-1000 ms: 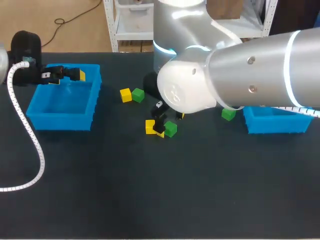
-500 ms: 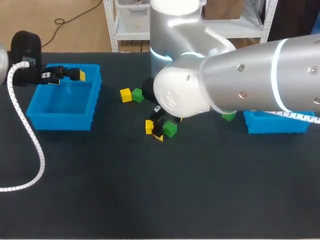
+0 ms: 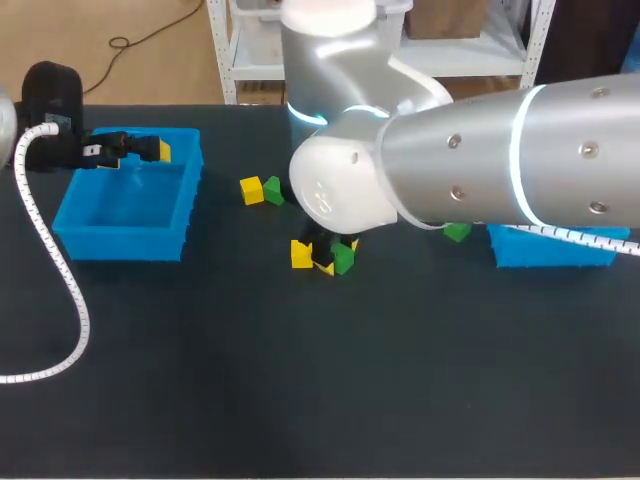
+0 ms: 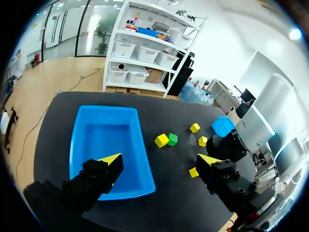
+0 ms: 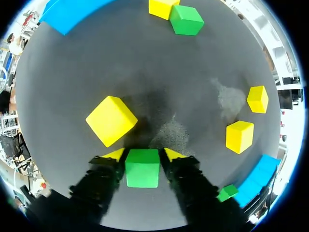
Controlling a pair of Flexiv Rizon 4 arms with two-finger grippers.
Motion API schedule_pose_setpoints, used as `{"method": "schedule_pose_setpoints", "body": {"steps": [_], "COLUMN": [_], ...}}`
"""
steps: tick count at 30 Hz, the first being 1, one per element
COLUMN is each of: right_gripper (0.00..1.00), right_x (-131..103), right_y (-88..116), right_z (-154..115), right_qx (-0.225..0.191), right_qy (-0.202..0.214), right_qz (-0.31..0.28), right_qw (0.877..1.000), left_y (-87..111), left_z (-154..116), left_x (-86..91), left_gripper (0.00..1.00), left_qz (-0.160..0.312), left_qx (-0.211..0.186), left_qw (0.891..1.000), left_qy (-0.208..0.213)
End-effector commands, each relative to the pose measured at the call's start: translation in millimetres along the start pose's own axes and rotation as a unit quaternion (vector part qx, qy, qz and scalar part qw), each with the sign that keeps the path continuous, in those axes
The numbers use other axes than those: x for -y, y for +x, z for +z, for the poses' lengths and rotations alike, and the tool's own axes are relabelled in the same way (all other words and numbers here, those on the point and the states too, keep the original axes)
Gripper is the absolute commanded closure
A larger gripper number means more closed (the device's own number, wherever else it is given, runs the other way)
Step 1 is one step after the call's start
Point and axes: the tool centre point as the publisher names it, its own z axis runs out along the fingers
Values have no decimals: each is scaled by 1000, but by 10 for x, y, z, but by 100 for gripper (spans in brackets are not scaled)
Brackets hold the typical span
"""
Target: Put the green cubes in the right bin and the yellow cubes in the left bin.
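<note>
My right gripper (image 5: 144,155) is down on the table with a green cube (image 5: 142,168) between its yellow tips, both fingers pressed against the cube's sides. In the head view that cube (image 3: 344,259) peeks out from under my right arm, beside a yellow cube (image 3: 300,254). Just ahead of the fingers lies that same yellow cube (image 5: 111,120). Farther off sit a yellow cube (image 3: 251,190) and a green cube (image 3: 273,190) side by side. Another green cube (image 3: 457,232) lies near the right bin (image 3: 555,248). My left gripper (image 4: 159,159) hangs open and empty over the left bin (image 3: 120,240).
Two more yellow cubes (image 5: 257,98) (image 5: 239,136) lie between my right gripper and the right bin. My bulky right arm (image 3: 450,170) hides the table's middle in the head view. A white coiled cable (image 3: 60,270) trails from my left arm.
My right arm has shifted left and lower over the cubes, and its fingers have closed in on the green cube. The left arm has not moved.
</note>
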Motion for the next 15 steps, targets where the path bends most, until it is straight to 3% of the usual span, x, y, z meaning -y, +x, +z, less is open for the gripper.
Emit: {"method": "schedule_pose_setpoints", "body": {"steps": [1, 7, 12, 15], "right_gripper": [100, 100, 100, 100], "right_x": [5, 214, 588, 842], "right_y": [-19, 121, 537, 870], "right_z": [-34, -526, -1041, -1211], "right_qx": [-1, 42, 91, 106], "right_qy": [9, 62, 105, 106], "right_qz": [6, 66, 173, 241], "right_qw": [1000, 995, 975, 959], "left_y": [13, 13, 13, 13], "left_z": [0, 0, 0, 0], "left_x": [-14, -14, -14, -14], "left_gripper": [0, 0, 0, 0], "left_qz": [1, 1, 1, 1], "left_qx": [3, 3, 3, 3], "left_qw": [1000, 1000, 1000, 1000], "left_qy": [4, 4, 4, 4]}}
